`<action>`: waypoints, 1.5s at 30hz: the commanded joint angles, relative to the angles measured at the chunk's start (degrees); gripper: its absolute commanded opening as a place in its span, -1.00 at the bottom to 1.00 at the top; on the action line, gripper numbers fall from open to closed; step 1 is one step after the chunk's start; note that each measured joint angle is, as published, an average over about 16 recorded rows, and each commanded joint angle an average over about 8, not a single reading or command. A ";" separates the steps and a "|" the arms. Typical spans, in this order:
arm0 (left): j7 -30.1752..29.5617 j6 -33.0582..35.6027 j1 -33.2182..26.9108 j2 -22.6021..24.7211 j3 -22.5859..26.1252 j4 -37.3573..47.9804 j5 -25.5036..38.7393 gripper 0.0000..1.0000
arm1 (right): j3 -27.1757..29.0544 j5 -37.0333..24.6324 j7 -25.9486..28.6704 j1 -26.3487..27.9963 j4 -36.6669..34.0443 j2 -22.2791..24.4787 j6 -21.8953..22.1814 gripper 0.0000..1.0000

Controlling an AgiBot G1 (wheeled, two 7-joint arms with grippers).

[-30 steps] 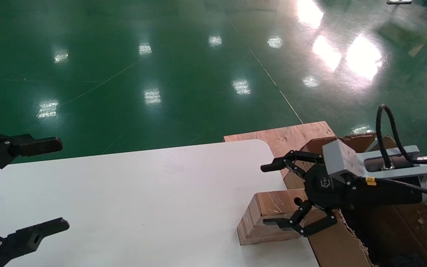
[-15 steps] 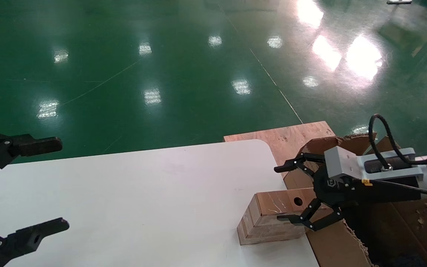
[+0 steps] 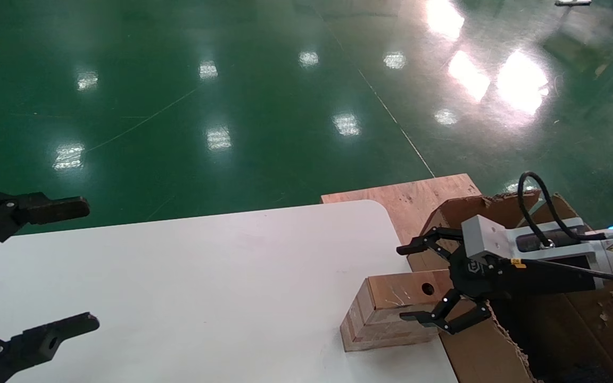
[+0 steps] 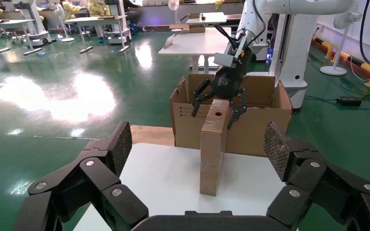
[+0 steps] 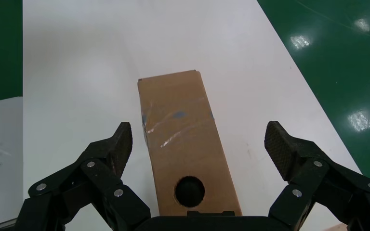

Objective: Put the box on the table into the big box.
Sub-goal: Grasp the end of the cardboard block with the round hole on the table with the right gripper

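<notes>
The box [image 3: 391,311] lies at the table's [image 3: 205,287] right edge, against the big box [image 3: 490,351]. Its long axis runs across the table toward that carton, holed face up. The right gripper [image 3: 428,282] straddles its carton-side end, fingers spread, not gripping. The left gripper [image 3: 46,266] waits open at the left edge. A glossy green floor [image 3: 232,96] surrounds everything.

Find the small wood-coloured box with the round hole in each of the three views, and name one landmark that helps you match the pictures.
Head view: the box lies at the table's right edge, beside the big box.
Left wrist view: the box stands centre, in front of the big box.
Right wrist view: the box fills the centre, between the open fingers.
Shared landmark: the right gripper, open at the box's holed end.
</notes>
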 commanded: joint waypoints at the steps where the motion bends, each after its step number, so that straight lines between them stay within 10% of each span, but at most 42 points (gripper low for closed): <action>1: 0.00 0.00 0.00 0.00 0.00 0.00 0.00 1.00 | -0.97 0.42 -0.47 0.51 -0.64 0.04 -0.01 1.00; 26: 0.01 -0.02 0.01 -0.01 0.01 0.01 -0.01 1.00 | -11.36 1.11 -3.56 6.57 -4.26 0.16 0.07 1.00; 35: 0.01 -0.02 0.01 -0.01 0.01 0.01 -0.02 1.00 | -11.14 1.08 -3.51 6.42 -4.16 0.13 0.06 -1.00; 45: 0.01 -0.02 0.01 -0.01 0.01 0.01 -0.02 1.00 | -10.82 1.03 -3.46 6.15 -4.00 0.15 0.07 -1.00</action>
